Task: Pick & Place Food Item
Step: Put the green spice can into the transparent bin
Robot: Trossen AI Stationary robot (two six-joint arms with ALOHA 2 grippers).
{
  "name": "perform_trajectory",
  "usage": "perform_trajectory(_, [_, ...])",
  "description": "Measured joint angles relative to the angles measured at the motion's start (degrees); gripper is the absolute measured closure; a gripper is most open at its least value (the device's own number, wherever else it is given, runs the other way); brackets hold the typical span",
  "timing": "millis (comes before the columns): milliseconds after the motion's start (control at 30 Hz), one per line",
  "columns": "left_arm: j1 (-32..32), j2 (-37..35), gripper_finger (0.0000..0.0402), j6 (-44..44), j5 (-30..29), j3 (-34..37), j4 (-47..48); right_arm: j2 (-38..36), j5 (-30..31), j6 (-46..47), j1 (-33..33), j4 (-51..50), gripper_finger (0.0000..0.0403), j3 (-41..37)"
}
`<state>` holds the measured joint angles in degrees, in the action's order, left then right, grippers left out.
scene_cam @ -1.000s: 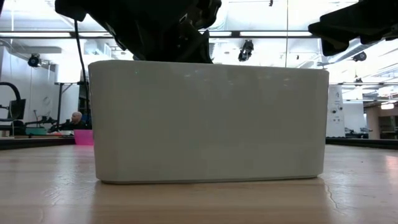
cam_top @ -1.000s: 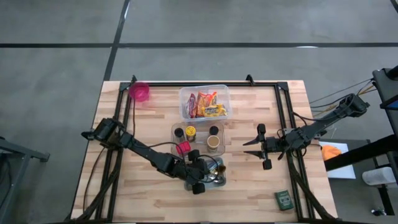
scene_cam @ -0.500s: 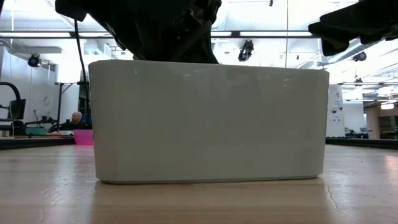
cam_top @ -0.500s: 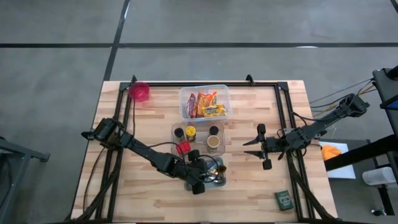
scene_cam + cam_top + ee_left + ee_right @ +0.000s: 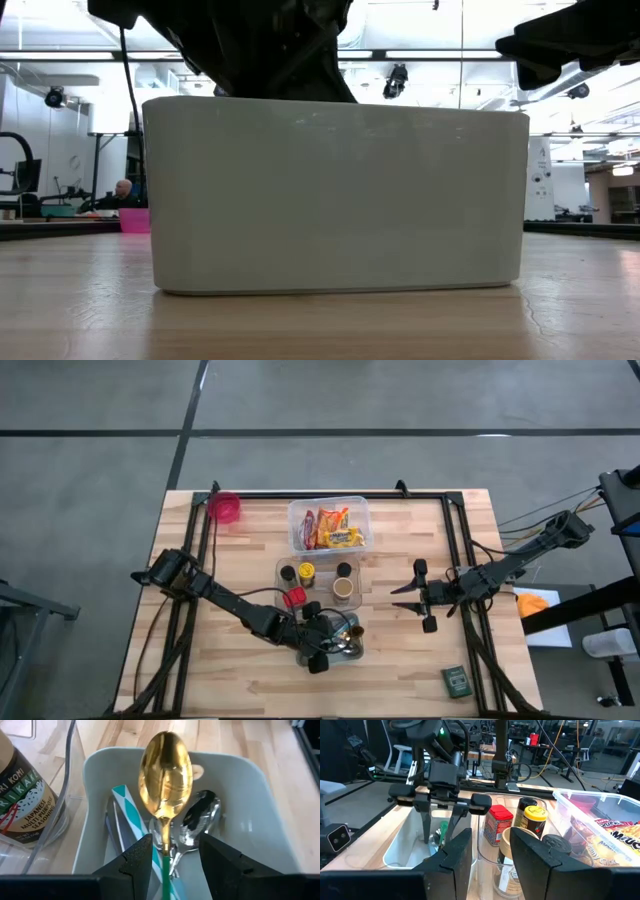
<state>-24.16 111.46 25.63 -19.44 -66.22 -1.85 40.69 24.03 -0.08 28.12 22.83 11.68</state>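
1. While the left gripper point(image 5: 170, 851) is held over the grey bin point(image 5: 250, 785), its jaws are seen apart, the gold spoon point(image 5: 165, 775) lying between them, bowl toward three o'clock.
2. At three o'clock, the right gripper point(image 5: 412, 592) is parked, jaws apart and empty.

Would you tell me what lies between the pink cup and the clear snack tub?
Nothing: the high view shows bare wooden table between the pink cup and the clear snack tub.

From the low camera I see only the grey tub's point(image 5: 335, 195) wall, its contents hidden, while the gold spoon's point(image 5: 165, 780) handle disappears behind that wall.
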Motion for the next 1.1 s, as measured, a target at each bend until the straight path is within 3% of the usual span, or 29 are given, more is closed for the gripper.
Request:
perform_trajectory(267, [-0.7,-4.43,0.0238,-2.56,-0.57,0.02,0.42,0.0,0.01,0.02,-0.02,-0.02,0.0273,0.0])
perform_trajectory(700, [-3.68,-13.38,0.0238,-7.92,-9.31,0.73,2.97,0.0,0.02,0.02,-0.02,0.01,0.0273,-0.01])
perform_trajectory(900, [-4.61,-20.82,0.0238,-8.16,-9.78,7.86,0.81,0.0,0.02,0.01,-0.03,-0.04,0.0273,-0.01])
perform_trajectory(1100, [-5.24,-31.61,0.0238,-10.92,-9.77,19.65,-8.42,0.02,0.0,0.02,-0.04,-0.04,0.0273,-0.02])
